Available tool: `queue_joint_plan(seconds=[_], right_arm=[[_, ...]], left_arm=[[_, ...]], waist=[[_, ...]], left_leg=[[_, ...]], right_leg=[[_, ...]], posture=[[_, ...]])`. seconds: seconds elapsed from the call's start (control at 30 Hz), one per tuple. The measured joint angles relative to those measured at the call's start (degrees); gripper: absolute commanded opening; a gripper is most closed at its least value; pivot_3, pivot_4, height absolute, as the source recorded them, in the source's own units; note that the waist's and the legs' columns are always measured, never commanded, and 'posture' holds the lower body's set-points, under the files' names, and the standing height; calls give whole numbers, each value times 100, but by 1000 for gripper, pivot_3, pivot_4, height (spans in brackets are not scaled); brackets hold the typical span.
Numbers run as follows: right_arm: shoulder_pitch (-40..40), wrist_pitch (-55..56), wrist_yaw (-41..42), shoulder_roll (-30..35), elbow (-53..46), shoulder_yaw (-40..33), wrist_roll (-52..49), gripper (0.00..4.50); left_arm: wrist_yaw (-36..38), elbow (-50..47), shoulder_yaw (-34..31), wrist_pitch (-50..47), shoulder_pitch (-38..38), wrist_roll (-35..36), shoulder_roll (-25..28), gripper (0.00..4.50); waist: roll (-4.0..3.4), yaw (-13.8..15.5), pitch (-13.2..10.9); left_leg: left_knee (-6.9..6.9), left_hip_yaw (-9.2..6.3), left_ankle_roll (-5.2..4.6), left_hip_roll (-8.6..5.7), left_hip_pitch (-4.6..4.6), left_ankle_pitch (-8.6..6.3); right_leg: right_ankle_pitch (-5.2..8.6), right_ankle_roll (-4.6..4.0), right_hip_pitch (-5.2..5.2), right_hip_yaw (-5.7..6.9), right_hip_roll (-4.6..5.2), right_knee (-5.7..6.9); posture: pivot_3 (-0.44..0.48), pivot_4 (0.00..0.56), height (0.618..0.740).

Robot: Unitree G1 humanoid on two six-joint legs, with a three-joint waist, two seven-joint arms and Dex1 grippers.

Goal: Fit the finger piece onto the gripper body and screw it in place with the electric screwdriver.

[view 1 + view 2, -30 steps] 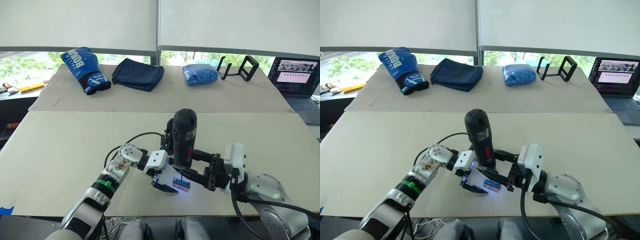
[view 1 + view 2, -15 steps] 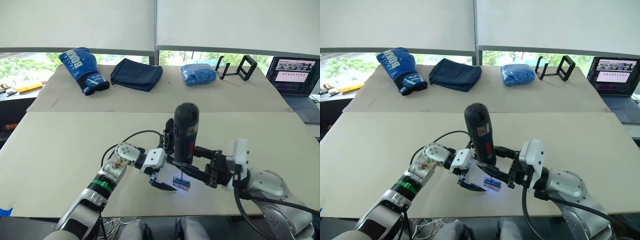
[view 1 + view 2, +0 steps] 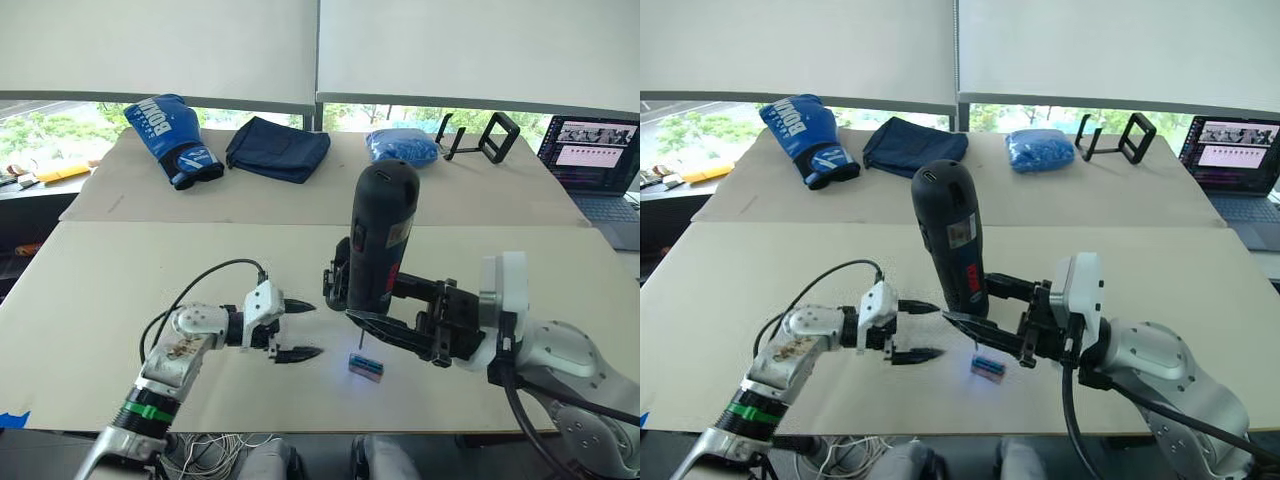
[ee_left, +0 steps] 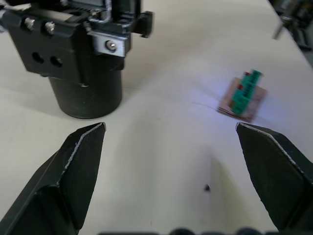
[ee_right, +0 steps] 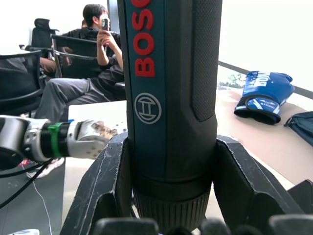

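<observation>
Screwdriver (image 3: pixel 383 245) clamped upright in right gripper (image 3: pixel 415 318) mid-frame, left gripper (image 3: pixel 296 331) spread empty; screwing seemingly not begun.

Premises: an office used as a robotics test room. A long counter (image 3: pixel 150 270) covered in plain beige sheeting runs beneath a wide window (image 3: pixel 60 135) with white roller blinds (image 3: pixel 160 45) drawn most of the way down; trees show beyond the glass. At the counter's far right corner stands an open laptop (image 3: pixel 598 160). In the right wrist view, seated people (image 5: pixel 88 63) occupy black office chairs (image 5: pixel 22 73) beside the counter.
</observation>
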State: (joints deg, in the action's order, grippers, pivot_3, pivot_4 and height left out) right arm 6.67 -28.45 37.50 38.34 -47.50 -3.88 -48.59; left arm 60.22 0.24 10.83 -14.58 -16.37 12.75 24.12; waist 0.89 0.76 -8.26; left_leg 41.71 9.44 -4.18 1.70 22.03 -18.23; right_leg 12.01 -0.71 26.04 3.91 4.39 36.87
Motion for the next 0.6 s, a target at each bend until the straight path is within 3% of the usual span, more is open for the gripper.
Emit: queue_joint_plan(seconds=[0.2, 0.4, 0.5, 0.57, 0.6], right_arm=[[25, 0, 26, 49, 85, 6, 4, 1897], [5, -9, 23, 152, 80, 8, 3, 1897], [-105, -13, 17, 195, 74, 1, 2, 1897], [-133, -13, 5, 205, 67, -5, 2, 1897], [-147, -13, -5, 208, 66, -6, 2, 1897]], left_arm=[[-1169, 469, 49, -167, -313, -362, -765, 4500], [-1475, 1106, 171, 333, -647, -601, -1175, 4500], [-1600, 1525, 169, 548, -860, -619, -1414, 3642], [-1631, 1762, 163, 722, -956, -617, -1533, 2696], [-1625, 1868, 165, 825, -994, -615, -1563, 2552]], waist=[[0, -5, 0], [1, 7, 2], [1, 38, 2], [1, 39, 2], [1, 43, 2]], left_leg=[[0, 4, 2, 0, -6, 1], [0, 3, 1, -2, -12, 1], [0, -1, -1, -1, -29, -1], [0, -3, -6, -1, -42, -4], [-1, -5, -8, -1, -50, -5]], right_leg=[[-1, 0, -1, -2, -3, 5], [-1, 0, -9, 0, -1, 3], [-1, 1, -34, 2, 2, -8], [-1, 2, -50, 3, 3, -14], [-1, 2, -58, 5, 4, -16]], posture=[[0, 150, 740], [0, 150, 740], [0, 150, 740], [0, 150, 740], [0, 150, 740]])
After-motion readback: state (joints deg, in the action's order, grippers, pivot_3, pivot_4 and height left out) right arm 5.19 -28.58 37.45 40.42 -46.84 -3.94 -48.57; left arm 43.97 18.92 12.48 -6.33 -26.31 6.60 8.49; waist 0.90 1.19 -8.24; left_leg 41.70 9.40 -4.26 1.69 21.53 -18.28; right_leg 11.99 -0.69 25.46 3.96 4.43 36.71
